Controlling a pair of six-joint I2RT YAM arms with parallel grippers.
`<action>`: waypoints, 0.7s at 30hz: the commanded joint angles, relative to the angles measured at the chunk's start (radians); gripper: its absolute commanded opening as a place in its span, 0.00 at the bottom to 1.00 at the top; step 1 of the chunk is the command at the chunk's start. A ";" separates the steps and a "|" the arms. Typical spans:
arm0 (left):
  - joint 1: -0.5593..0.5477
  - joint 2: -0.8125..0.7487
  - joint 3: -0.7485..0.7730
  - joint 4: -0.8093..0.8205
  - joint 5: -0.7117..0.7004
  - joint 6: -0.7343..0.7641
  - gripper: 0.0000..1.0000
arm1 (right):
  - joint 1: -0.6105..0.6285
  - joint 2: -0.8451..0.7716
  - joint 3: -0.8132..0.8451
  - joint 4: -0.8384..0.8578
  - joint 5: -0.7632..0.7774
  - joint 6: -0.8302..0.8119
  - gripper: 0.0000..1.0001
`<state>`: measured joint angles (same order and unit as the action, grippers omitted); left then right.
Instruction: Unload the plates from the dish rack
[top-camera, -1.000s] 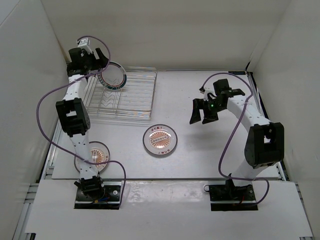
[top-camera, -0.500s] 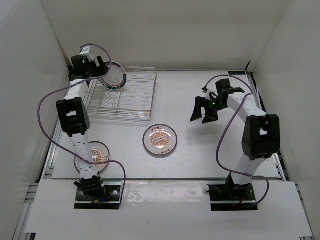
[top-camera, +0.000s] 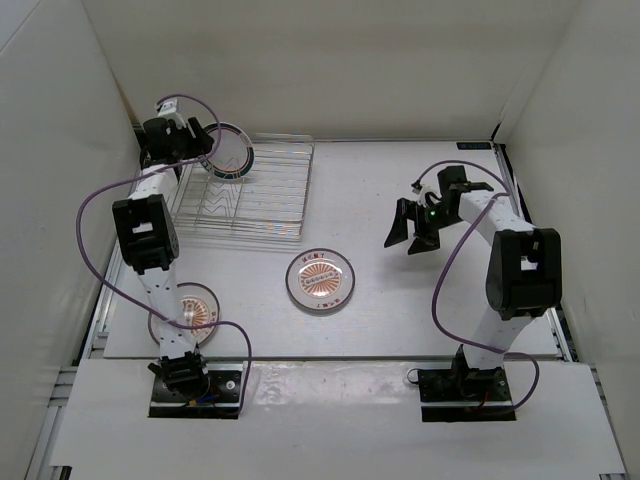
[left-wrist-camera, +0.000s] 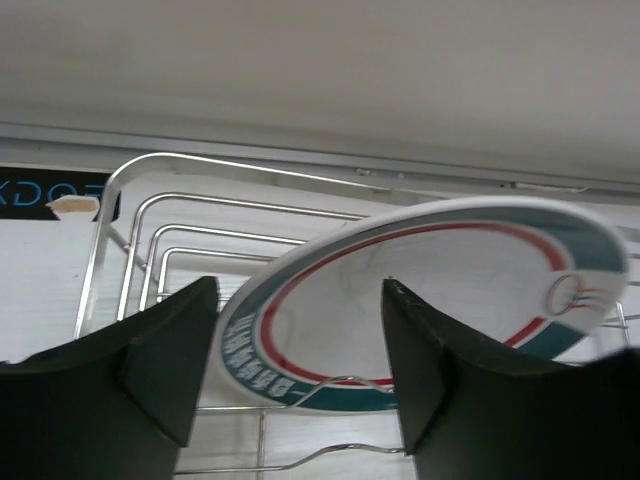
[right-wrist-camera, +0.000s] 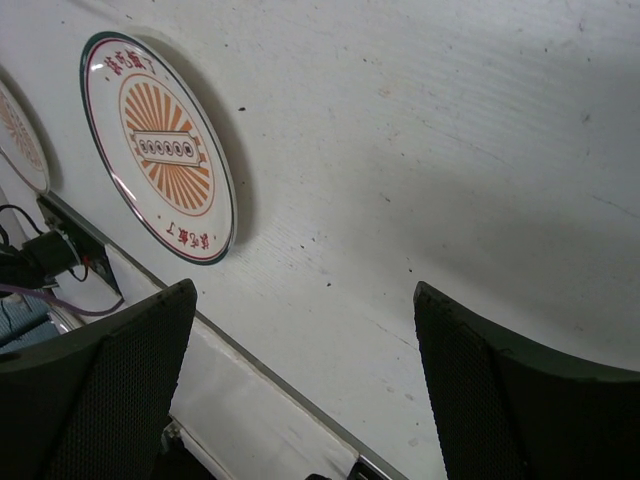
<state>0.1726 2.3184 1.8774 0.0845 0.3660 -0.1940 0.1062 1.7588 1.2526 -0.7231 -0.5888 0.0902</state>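
two of the three plates are out: one sunburst plate (top-camera: 319, 279) lies flat on the table (top-camera: 400, 320) in front of the dish rack (top-camera: 275, 195), and a second sunburst plate (top-camera: 190, 308) lies flat by the left arm's base, partly hidden by that arm. the last one, the green-and-red-rimmed plate (top-camera: 228, 152), stands on edge among the prongs at the rack's far left corner. the left gripper (top-camera: 203, 142) is at that plate. in its wrist view the fingers (left-wrist-camera: 150, 360) are spread, the plate's rim shows in the gap between them, and no pad visibly touches it. the right gripper (top-camera: 410, 232) hangs over bare table, well apart from the rack, jaws wide and holding nothing. the step in hand looks like grasping the last plate. next comes a square pinch on the rim, then a lift straight up clear of the prongs.
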 joint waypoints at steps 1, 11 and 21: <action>-0.002 -0.076 -0.015 0.044 0.030 -0.036 0.73 | -0.014 -0.027 -0.012 0.008 0.001 -0.013 0.90; 0.024 -0.123 -0.103 0.124 0.077 -0.122 0.42 | -0.034 0.016 0.001 0.001 0.001 -0.014 0.90; 0.056 -0.177 -0.185 0.222 0.160 -0.195 0.20 | -0.049 0.045 0.016 0.008 -0.017 0.005 0.90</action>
<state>0.2241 2.2555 1.7092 0.2401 0.4469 -0.3431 0.0643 1.8019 1.2407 -0.7246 -0.5835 0.0906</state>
